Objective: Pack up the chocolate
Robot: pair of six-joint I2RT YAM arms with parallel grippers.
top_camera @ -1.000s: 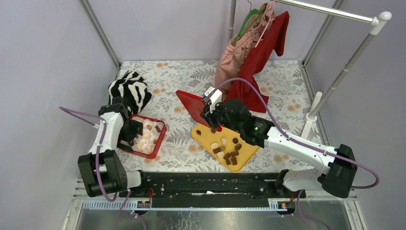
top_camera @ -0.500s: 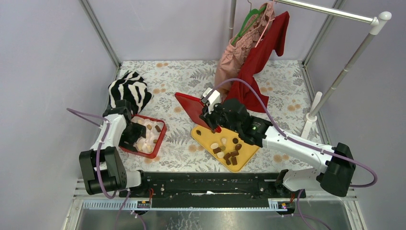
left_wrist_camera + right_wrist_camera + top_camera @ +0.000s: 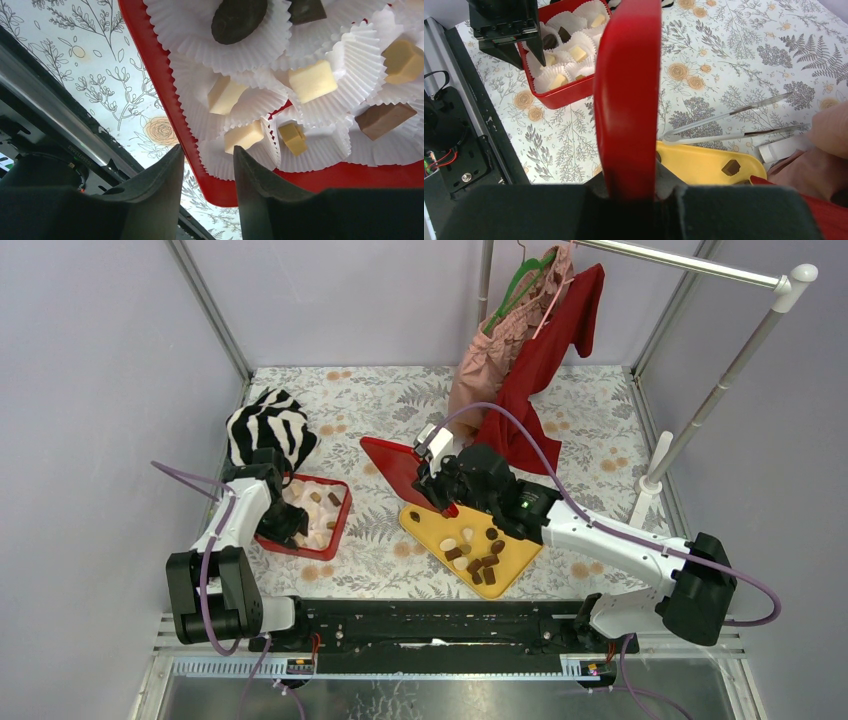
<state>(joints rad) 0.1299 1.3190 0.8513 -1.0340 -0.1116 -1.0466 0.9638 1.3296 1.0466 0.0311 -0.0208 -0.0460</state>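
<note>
My left claw [image 3: 207, 149] hangs over the near-right corner of the red box [image 3: 150, 65], its jaws about half apart. The box's rim and the edge of a white paper cup [image 3: 220, 160] show in the gap between them. I cannot tell whether either finger touches the rim, and nothing is clamped there.

Some of the chocolate [image 3: 312, 80] sits in the box, one piece to a cup. There are cream blocks nearest my fingers, a dark round piece and a brown square farther in, and a tan one off to the side. More pieces [image 3: 480, 562] lie loose on the yellow tray [image 3: 694, 162], which stands on the counter [image 3: 380, 540] to the right of the box, well apart from it.

My right claw [image 3: 629, 186] is closed tight on the red lid [image 3: 626, 90], holding it on edge above the tray's far corner. A pair of metal tongs [image 3: 734, 120] lies on the counter just beyond the tray.
</note>
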